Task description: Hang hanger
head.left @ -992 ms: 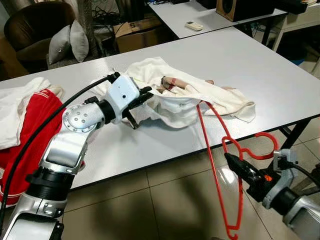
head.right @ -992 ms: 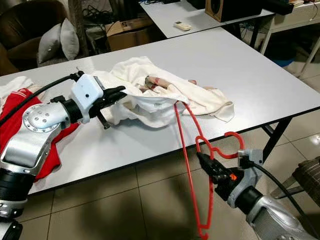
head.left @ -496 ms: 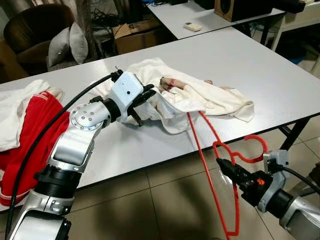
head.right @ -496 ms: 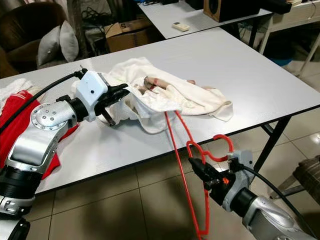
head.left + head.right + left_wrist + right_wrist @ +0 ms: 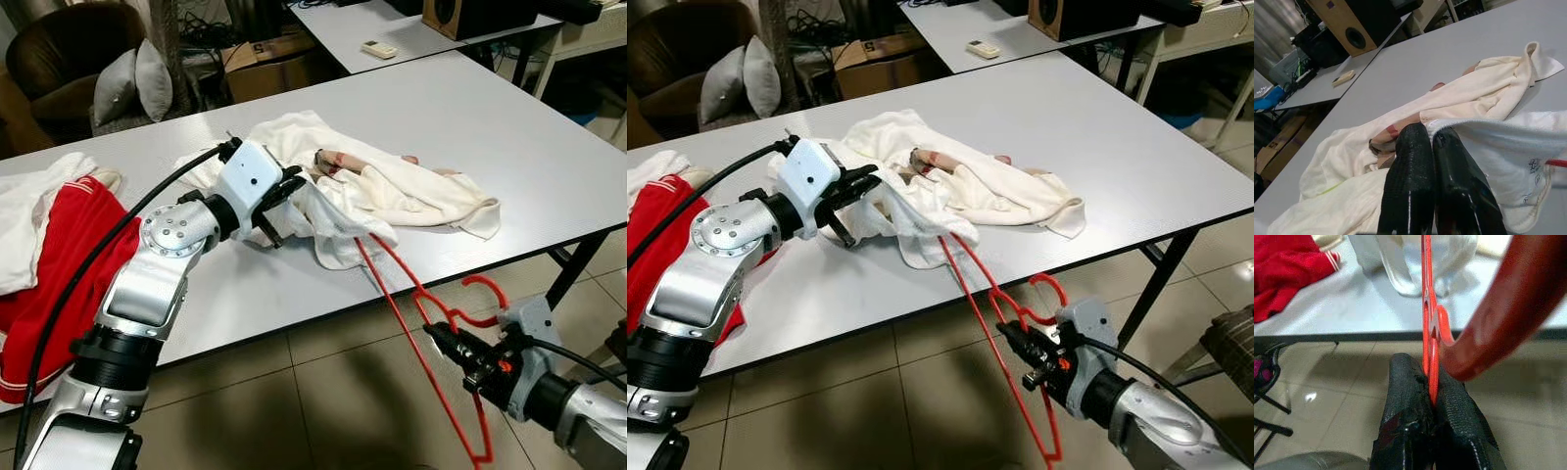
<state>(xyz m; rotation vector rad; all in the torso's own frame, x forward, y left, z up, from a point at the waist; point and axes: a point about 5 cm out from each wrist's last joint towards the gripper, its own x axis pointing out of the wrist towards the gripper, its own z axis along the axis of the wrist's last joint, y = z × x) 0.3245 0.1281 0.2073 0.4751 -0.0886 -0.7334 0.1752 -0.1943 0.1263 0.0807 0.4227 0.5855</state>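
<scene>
hanger (image 5: 421,323) lower, more tilted | R hand (image 5: 443,340) clamps it | L hand (image 5: 287,191) pinches shirt (image 5: 392,191)

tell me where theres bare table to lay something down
Most room is on the table, right of and beyond the cream garment. A narrower bare strip runs along the near edge, between the red clothes and the red hanger. It is crowded where the left gripper pinches the garment.

Head stereo pair down over table (image 5: 509,147); wrist cameras close along jaws.
</scene>
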